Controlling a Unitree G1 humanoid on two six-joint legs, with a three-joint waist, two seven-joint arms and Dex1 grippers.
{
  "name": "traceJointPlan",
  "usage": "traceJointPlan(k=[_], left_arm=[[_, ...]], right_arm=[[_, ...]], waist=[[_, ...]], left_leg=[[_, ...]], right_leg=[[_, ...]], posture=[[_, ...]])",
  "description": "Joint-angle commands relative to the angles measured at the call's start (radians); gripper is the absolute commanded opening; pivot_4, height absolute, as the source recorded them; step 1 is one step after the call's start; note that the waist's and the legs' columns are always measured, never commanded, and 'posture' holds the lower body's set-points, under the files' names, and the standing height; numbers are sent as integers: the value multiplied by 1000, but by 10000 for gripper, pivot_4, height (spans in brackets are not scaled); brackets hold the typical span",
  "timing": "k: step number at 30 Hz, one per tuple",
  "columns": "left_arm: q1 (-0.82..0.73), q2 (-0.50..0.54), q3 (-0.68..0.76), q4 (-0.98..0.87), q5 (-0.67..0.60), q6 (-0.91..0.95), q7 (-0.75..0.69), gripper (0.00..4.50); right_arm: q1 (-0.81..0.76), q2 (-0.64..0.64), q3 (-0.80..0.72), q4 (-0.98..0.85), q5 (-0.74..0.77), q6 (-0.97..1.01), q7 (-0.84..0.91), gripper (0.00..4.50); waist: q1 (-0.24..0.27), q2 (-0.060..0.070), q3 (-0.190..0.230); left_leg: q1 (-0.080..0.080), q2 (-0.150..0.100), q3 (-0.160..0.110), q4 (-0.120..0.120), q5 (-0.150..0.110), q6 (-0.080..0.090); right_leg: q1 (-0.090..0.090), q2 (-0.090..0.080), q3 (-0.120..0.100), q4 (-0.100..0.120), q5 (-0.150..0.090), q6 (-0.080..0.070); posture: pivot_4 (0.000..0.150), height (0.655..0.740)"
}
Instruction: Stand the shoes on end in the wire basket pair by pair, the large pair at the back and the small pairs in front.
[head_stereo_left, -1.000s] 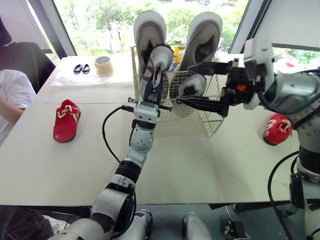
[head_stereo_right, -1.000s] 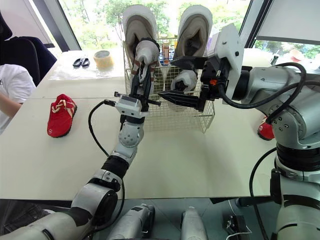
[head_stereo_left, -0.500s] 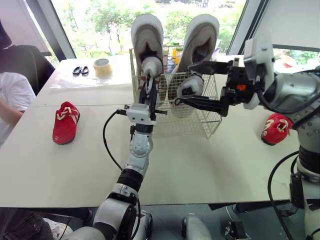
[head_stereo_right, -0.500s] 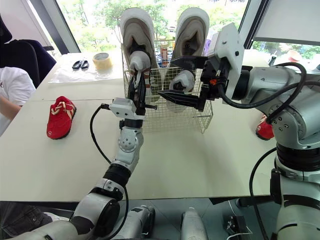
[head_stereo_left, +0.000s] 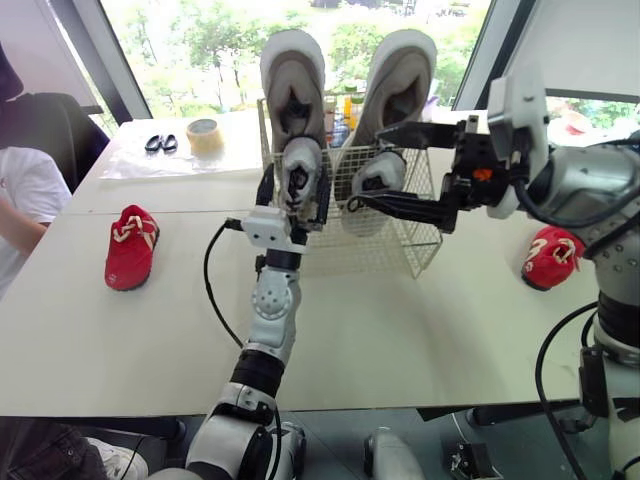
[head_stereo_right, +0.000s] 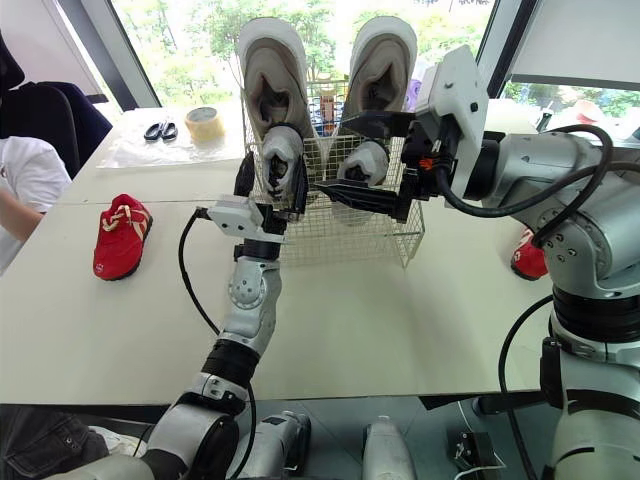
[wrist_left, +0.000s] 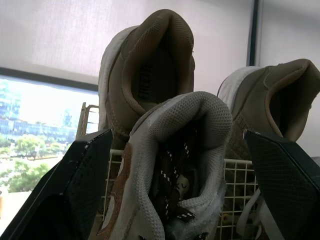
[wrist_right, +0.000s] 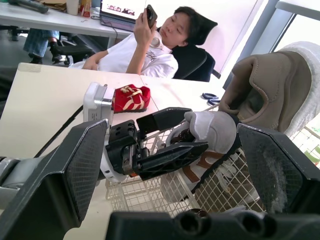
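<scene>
Two large beige shoes (head_stereo_left: 292, 75) (head_stereo_left: 400, 75) stand on end at the back of the wire basket (head_stereo_left: 425, 245). In front of them on the left stands a small white shoe (head_stereo_left: 300, 172), heel up. My left gripper (head_stereo_left: 296, 182) is open, one finger on each side of that shoe with a gap showing in the left wrist view (wrist_left: 170, 150). A second small white shoe (head_stereo_left: 382, 172) stands front right, between the spread fingers of my open right gripper (head_stereo_left: 364, 167). One red shoe (head_stereo_left: 132, 245) lies on the table at the left, another (head_stereo_left: 553, 257) at the right.
A roll of tape (head_stereo_left: 205, 133) and a pair of black scissors (head_stereo_left: 160, 140) lie at the far left of the table. A seated person (wrist_right: 145, 47) holding a phone is at the table's left side. Windows are behind the basket.
My left gripper lowered the small white shoe into the basket's front left, then opened and let go of it. The right arm has stayed still.
</scene>
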Motion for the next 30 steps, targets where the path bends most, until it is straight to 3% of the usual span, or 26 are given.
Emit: traceJointPlan(k=[1, 8, 14, 20, 25, 30], left_arm=[[67, 10, 16, -64, -96, 121, -56, 44061], [91, 42, 52, -295, -298, 366, -131, 44061], [43, 153, 68, -482, -440, 552, -246, 44061], [27, 331, 102, -646, -696, 860, -396, 44061], [48, 541, 201, -729, -977, 1154, -483, 44061], [39, 730, 271, -740, -1094, 1321, -573, 44061]], right_arm=[[-17, -2, -8, -16, -4, -18, 3, 45000], [-16, -2, -8, -11, -8, -21, 11, 45000], [-17, 3, -2, 1, -18, -29, 23, 45000], [-17, 5, 1, 7, -23, -33, 30, 45000], [0, -11, -16, 3, -19, -29, 27, 45000], [40, -50, -99, 32, -20, 0, -21, 45000]], waist=[[-1, 0, 0], [-1, 0, 0], [1, -1, 1], [0, -1, 1], [-6, -1, 1], [-3, -1, 2]], left_leg=[[0, 0, 0, 0, 0, 0], [0, 1, 0, 0, 0, 0], [0, 1, 0, 0, 1, -1], [-1, 1, 0, 0, 1, -1], [-1, 1, -1, -1, 1, -1], [-1, 1, -1, -2, 1, -1]], right_leg=[[0, 0, 0, 0, 0, 0], [0, 1, 0, 0, 0, 0], [-1, 1, 0, 0, 0, 0], [-1, 1, 0, 0, 0, 0], [-2, 1, 0, 0, 0, 0], [-2, 1, 1, 0, 0, -1]], posture=[[1500, 7400], [1500, 7400], [1500, 7400], [1500, 7400], [1500, 7400], [1500, 7400]])
